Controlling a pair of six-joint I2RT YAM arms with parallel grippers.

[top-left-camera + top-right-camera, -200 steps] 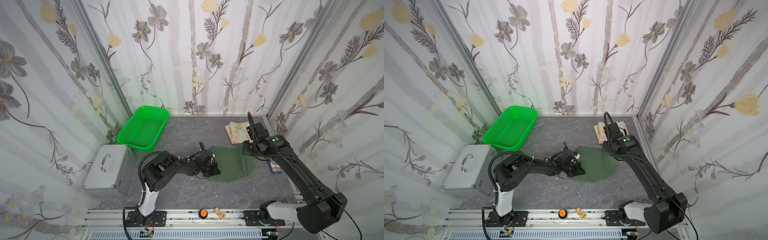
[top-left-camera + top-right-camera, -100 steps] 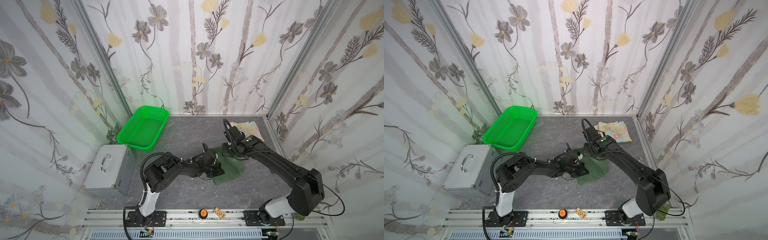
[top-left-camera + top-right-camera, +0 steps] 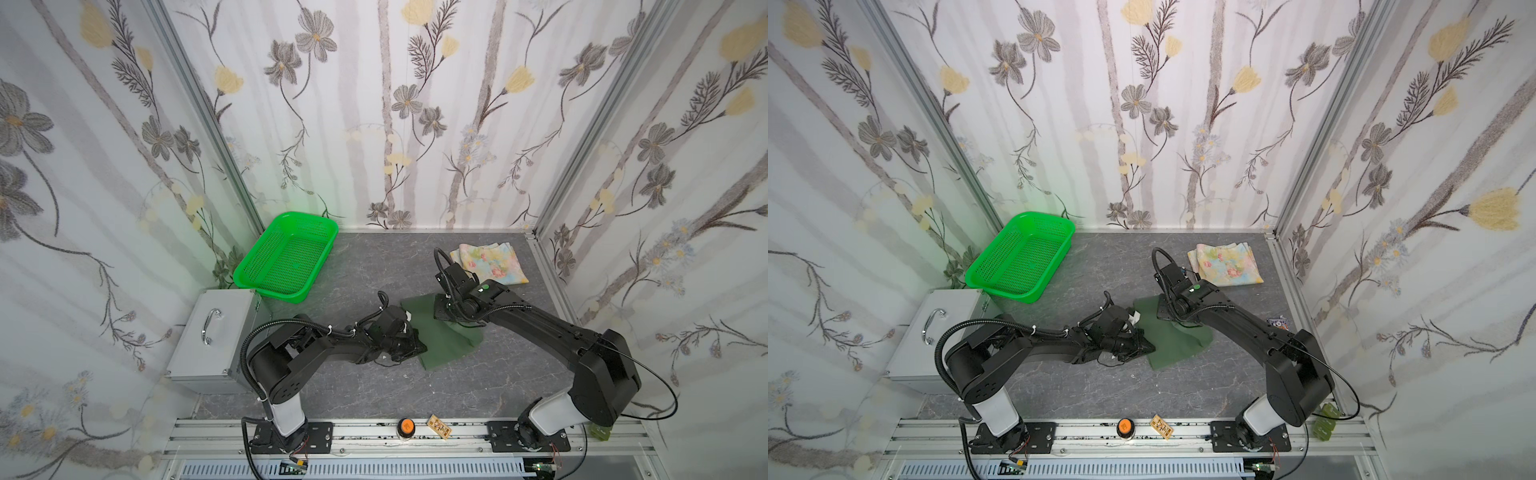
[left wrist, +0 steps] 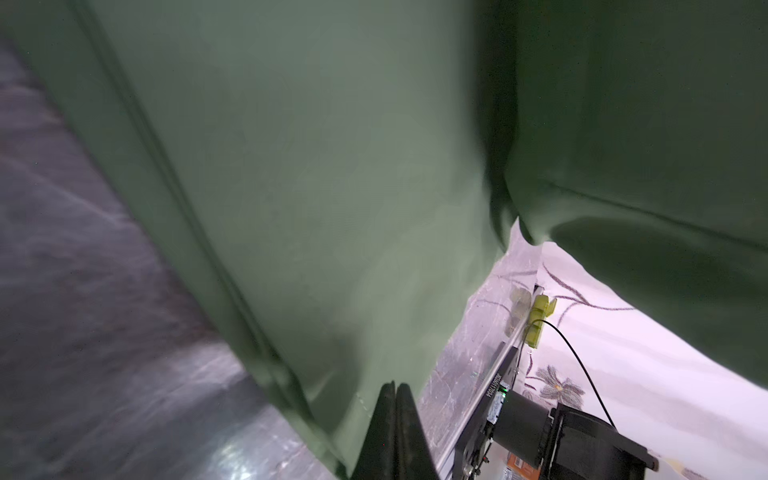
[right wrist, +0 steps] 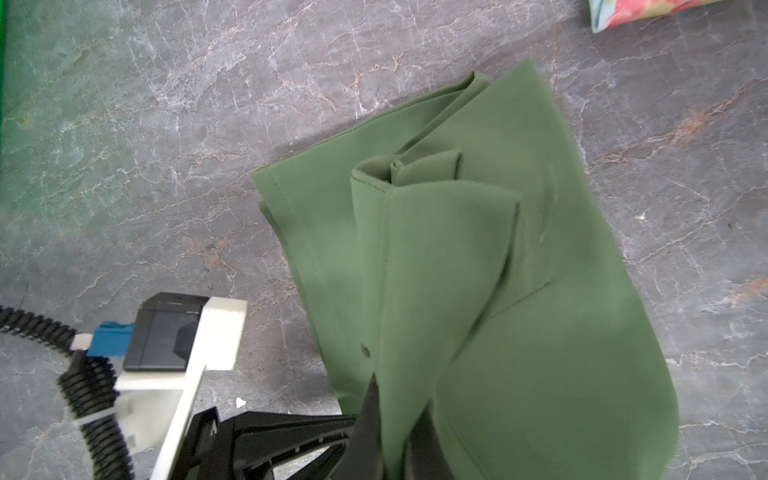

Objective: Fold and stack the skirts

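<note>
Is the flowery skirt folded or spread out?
Folded: the flowery skirt lies as a compact rectangle, layered edges showing at one side.

- I see the middle skirt [image 3: 441,345] on the table [image 3: 374,266], about centre.
- The far skirt [image 3: 494,259] lies far right, behind it.
- The basket [image 3: 272,292] sits far left, with the case [image 3: 216,336] just nearer, at the left edge.
</note>
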